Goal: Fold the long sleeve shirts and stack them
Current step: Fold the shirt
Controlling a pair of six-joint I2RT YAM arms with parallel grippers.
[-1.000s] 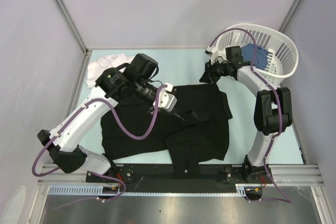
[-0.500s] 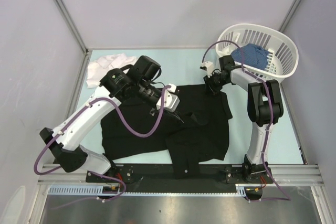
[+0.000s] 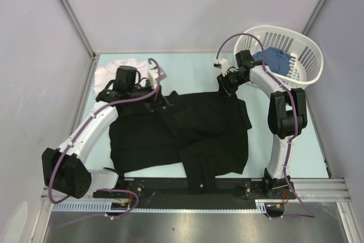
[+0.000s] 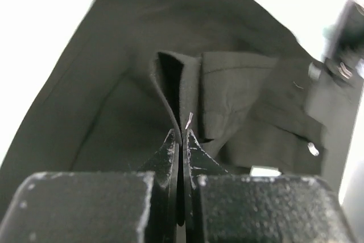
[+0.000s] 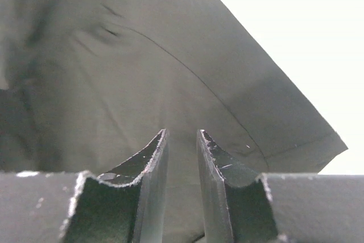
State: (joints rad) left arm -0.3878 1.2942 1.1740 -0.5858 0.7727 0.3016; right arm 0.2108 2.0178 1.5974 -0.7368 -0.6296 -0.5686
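Note:
The black long sleeve shirt [image 3: 210, 135] lies spread across the middle of the table. My left gripper [image 3: 165, 100] is at its far left part, shut on a raised fold of the black cloth [image 4: 170, 78]; the left gripper's [image 4: 182, 136] jaws pinch that fold's edge. My right gripper [image 3: 226, 88] hovers at the shirt's far right corner. In the right wrist view the right gripper [image 5: 182, 135] stands open by a narrow gap, with black cloth [image 5: 142, 55] below it and nothing between the jaws. The white shirt [image 3: 116, 68] lies crumpled at the back left.
A white slatted basket [image 3: 304, 55] holding blue cloth [image 3: 276, 60] stands at the back right, close to my right arm. Grey walls [image 3: 182, 9] close in the table on three sides. Bare teal table [image 3: 193, 69] shows behind the black shirt.
My left arm has swung from the shirt's middle toward the back left, drawing a fold of black cloth with it. The right gripper shifted slightly at the shirt's far right corner.

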